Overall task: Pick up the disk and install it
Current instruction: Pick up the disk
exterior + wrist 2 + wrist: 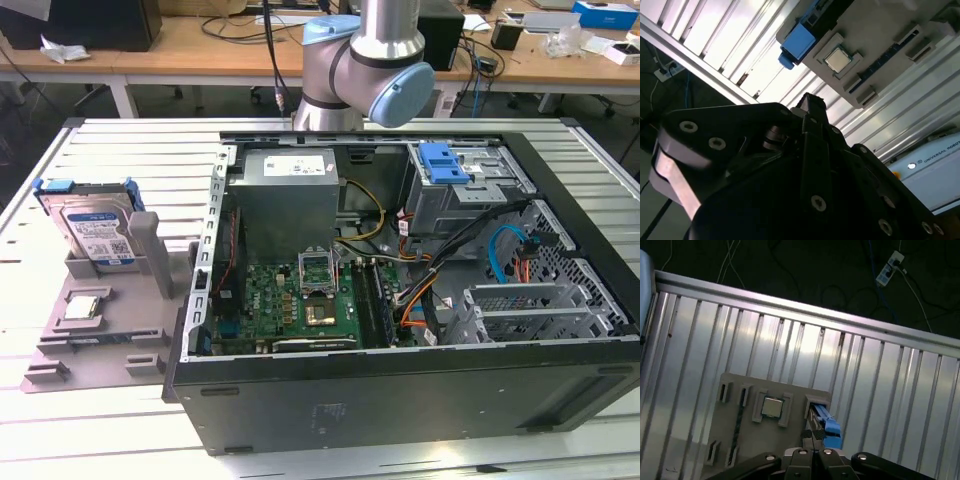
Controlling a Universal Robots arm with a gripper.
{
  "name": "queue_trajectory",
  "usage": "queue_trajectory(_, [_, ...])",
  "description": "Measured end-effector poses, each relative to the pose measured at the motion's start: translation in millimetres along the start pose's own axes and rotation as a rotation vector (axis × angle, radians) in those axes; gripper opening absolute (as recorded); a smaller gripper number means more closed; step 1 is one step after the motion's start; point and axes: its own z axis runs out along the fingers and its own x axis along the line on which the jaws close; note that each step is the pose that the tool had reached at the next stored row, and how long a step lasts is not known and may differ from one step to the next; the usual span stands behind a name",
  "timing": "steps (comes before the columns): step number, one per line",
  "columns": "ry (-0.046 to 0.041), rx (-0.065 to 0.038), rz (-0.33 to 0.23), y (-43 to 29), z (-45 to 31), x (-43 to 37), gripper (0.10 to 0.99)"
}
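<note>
The disk (95,225) is a silver drive with a white-and-blue label and a blue bracket. It stands on edge in a slot of the grey holder (110,345) at the exterior view's left. Its blue bracket edge (828,423) shows just past my gripper (812,434) in the first wrist view. The second wrist view shows the bracket's corner (797,42). My gripper (812,102) hangs high above the holder, its two fingers pressed together with nothing between them. It is apart from the disk.
A small square processor chip (83,306) lies in the holder beside the disk. The open computer case (400,380) takes up the table's middle and right, with a grey drive cage and blue latch (445,160) at its back. The slatted aluminium table (130,155) surrounds both.
</note>
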Motion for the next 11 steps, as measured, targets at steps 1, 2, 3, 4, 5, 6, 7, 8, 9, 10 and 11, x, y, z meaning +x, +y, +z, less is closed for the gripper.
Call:
queue_trajectory(1, [-0.0011, 0.001, 0.026, 0.0, 0.0, 0.0, 0.106])
queue_trajectory(2, [-0.0018, 0.001, 0.041, 0.0, 0.1, 0.0, 0.106])
queue_trajectory(3, [-0.0024, 0.001, 0.054, 0.0, 0.1, 0.0, 0.106])
queue_trajectory(4, [-0.0029, 0.002, 0.066, 0.0, 0.1, 0.0, 0.106])
queue_trajectory(5, [-0.0036, 0.002, 0.082, 0.0, 0.1, 0.0, 0.106])
queue_trajectory(6, [-0.0043, 0.002, 0.096, 0.0, 0.1, 0.0, 0.106])
queue_trajectory(7, [-0.0048, 0.003, 0.109, 0.0, 0.1, 0.0, 0.106])
queue_trajectory(8, [-0.0056, 0.003, 0.126, 0.0, 0.1, 0.0, 0.106])
queue_trajectory(9, [-0.0062, 0.004, 0.139, 0.0, 0.1, 0.0, 0.106])
queue_trajectory(10, [-0.0072, 0.004, 0.162, 0.0, 0.1, 0.0, 0.106])
queue_trajectory(11, [-0.0082, 0.005, 0.185, 0.0, 0.1, 0.0, 0.106])
